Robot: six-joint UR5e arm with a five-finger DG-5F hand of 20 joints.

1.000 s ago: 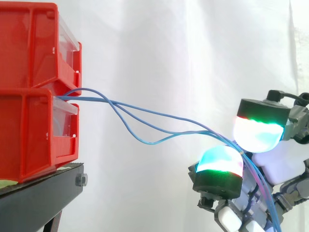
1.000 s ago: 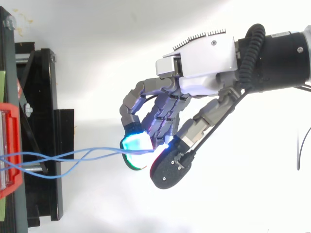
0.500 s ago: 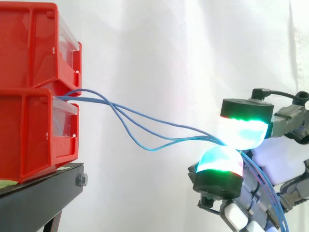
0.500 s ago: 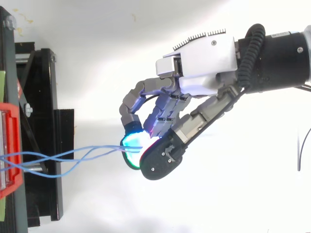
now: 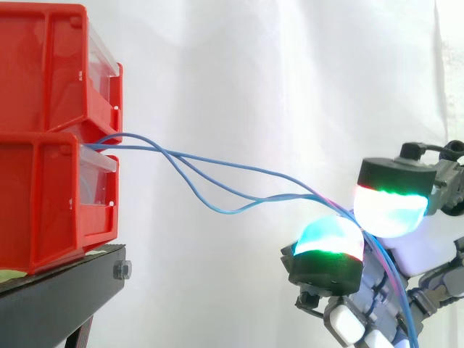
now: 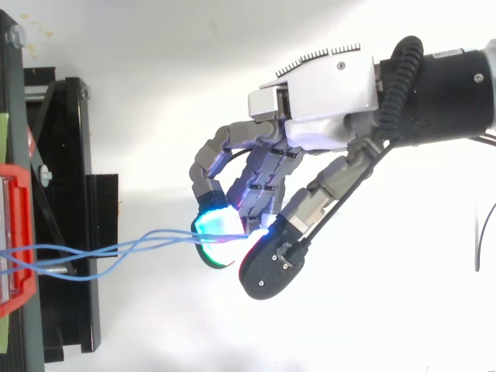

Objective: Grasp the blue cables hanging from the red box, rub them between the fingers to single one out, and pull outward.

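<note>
Several thin blue cables (image 5: 217, 170) run out of the gap between the two stacked red bins (image 5: 51, 138) at the left and sag rightward to my hand (image 6: 325, 101). In the top view the same blue cables (image 6: 116, 252) leave the red bin (image 6: 15, 232) at the left edge. My hand comes in from the right, its fingers curled. The thumb pad (image 5: 390, 206) and a finger pad (image 5: 330, 246), both glowing cyan and green, pinch the cables between them. Past the pads the cables drop down across the hand.
The bins stand on a black stand (image 5: 58, 290), seen as a black frame (image 6: 66, 209) from above. A white curtain (image 5: 254, 72) hangs behind. Open space lies between the stand and my hand.
The thumb slid left over the finger pad half a second ago, then drew back right to where it was a second ago. The cables shifted slightly with it.
</note>
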